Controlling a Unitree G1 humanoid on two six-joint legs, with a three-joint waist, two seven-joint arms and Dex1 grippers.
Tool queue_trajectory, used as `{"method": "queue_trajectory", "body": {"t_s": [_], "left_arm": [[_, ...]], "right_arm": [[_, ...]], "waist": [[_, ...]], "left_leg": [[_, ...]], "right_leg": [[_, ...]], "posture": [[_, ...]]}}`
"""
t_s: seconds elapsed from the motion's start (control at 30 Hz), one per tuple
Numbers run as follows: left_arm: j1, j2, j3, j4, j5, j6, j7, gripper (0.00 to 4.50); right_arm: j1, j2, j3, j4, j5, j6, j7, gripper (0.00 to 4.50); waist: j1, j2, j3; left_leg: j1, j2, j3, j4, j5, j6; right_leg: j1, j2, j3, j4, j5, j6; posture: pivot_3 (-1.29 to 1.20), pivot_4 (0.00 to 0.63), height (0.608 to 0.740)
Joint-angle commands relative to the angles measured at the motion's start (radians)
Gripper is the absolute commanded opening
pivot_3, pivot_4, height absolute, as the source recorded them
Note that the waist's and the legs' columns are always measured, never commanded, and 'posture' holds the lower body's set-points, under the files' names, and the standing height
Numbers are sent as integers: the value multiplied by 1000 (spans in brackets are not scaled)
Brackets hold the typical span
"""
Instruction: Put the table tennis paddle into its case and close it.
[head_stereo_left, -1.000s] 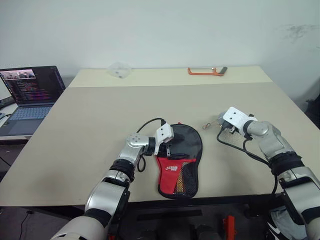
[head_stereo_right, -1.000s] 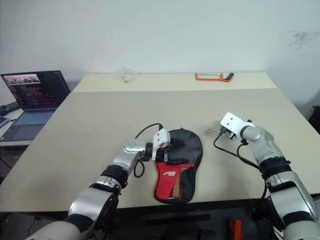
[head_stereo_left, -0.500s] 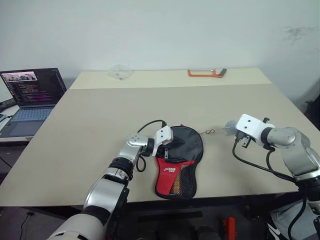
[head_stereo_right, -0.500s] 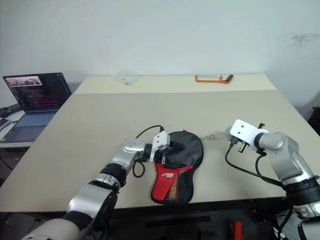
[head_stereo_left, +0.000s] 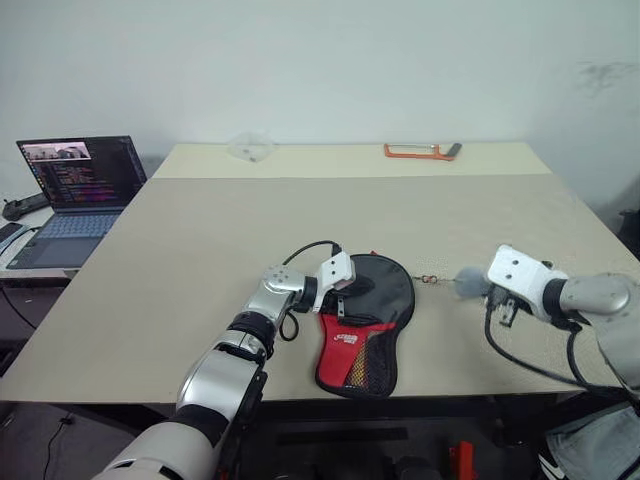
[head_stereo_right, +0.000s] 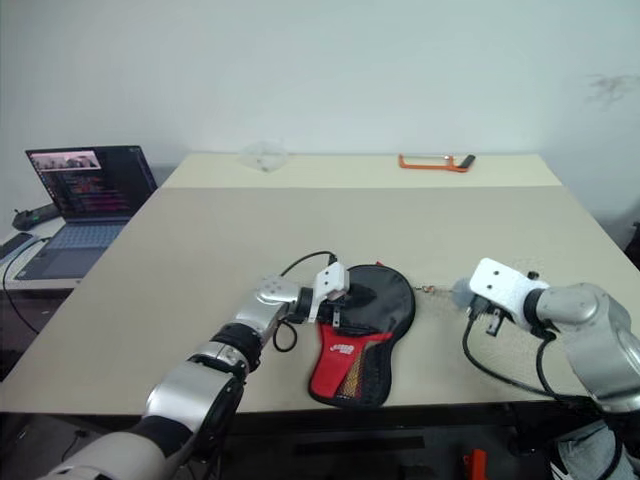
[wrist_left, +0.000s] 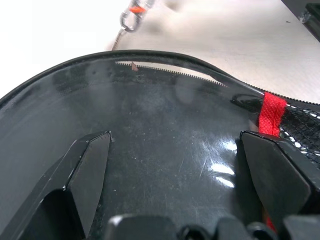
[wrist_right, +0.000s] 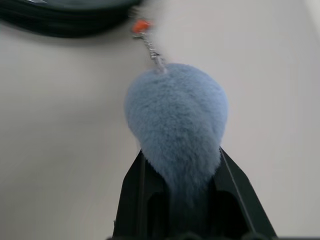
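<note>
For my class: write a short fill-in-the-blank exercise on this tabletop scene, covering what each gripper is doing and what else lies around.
1. The right gripper is shut on a fluffy grey-blue ____ chained to the case's zipper.
2. The left gripper's open fingers rest on the case's ____ black end.
3. At the table's far edge lies an ____ hacksaw.
4. An open ____ stands left of the table.

Missing words: pompom; round; orange; laptop

A beige table (head_stereo_left: 200, 240) carries the case (head_stereo_left: 365, 320) near its front edge, an orange-framed tool (head_stereo_left: 422, 151) and a clear wrapper (head_stereo_left: 249, 147) at the back.
</note>
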Motion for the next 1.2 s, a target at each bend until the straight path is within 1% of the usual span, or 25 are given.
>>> {"method": "queue_trajectory", "body": {"t_s": [0.03, 0.2, 0.3, 0.43, 0.53, 0.67, 0.77, 0.87, 1.03, 1.2], "left_arm": [[46, 5, -56, 68, 81, 24, 40, 4500], [43, -9, -58, 75, 88, 27, 58, 4500], [42, -16, -57, 76, 90, 27, 66, 4500], [40, -26, -58, 79, 94, 26, 76, 4500], [38, -38, -61, 81, 99, 25, 83, 4500], [25, -66, -61, 91, 109, 31, 103, 4500], [15, -89, -62, 102, 117, 36, 132, 4500], [-3, -118, -61, 113, 124, 42, 176, 4500], [-40, -165, -52, 130, 141, 49, 253, 4500], [-61, -197, -70, 140, 169, 30, 265, 4500]], "right_arm": [[29, -39, -63, -136, 86, 72, 53, 384], [77, -3, 26, -242, 114, 134, 5, 384], [111, -13, 44, -328, 176, 179, 27, 381], [178, -62, 33, -405, 231, 197, 55, 357], [269, -108, 14, -490, 288, 210, 79, 357], [391, -136, -16, -573, 360, 205, 57, 357], [446, -155, -20, -575, 439, 156, 1, 356], [503, -199, -37, -575, 529, 99, -61, 347], [559, -313, 36, -575, 711, -44, -243, 335], [574, -403, 211, -575, 810, -212, -423, 333]], "waist": [[1, 0, 0], [12, -2, -3], [16, -1, -3], [19, -1, -3], [24, -1, -4], [36, -1, -4], [45, -2, -5], [48, -2, -5], [48, -2, -5], [46, -3, -4]], "left_leg": [[0, 0, 0, 0, 0, 0], [0, -1, -3, 1, 0, 0], [0, -1, -4, 1, 0, 0], [-1, -1, -8, 1, 0, 0], [-1, -2, -10, 1, 0, 0], [-1, -2, -13, 1, 0, 0], [-1, -4, -15, 1, 0, 0], [-1, -6, -17, 1, -1, 0], [-1, -6, -19, -1, -2, 2], [-2, -7, -18, -1, -3, 3]], "right_leg": [[0, 0, 0, -1, 0, 1], [2, -1, -2, -2, 1, 2], [3, -2, -4, -2, -2, 7], [4, -2, -9, -3, -2, 7], [5, -3, -11, -4, -2, 7], [9, -3, -14, -6, -3, 8], [10, -5, -15, -6, -4, 9], [11, -7, -17, -8, -5, 11], [14, -7, -18, -15, -5, 11], [15, -8, -18, -19, -5, 12]], "posture": [[0, 150, 740], [0, 150, 740], [0, 150, 740], [0, 150, 740], [0, 150, 740], [0, 150, 740], [0, 150, 740], [0, 150, 740], [0, 150, 740], [0, 150, 740]]}}
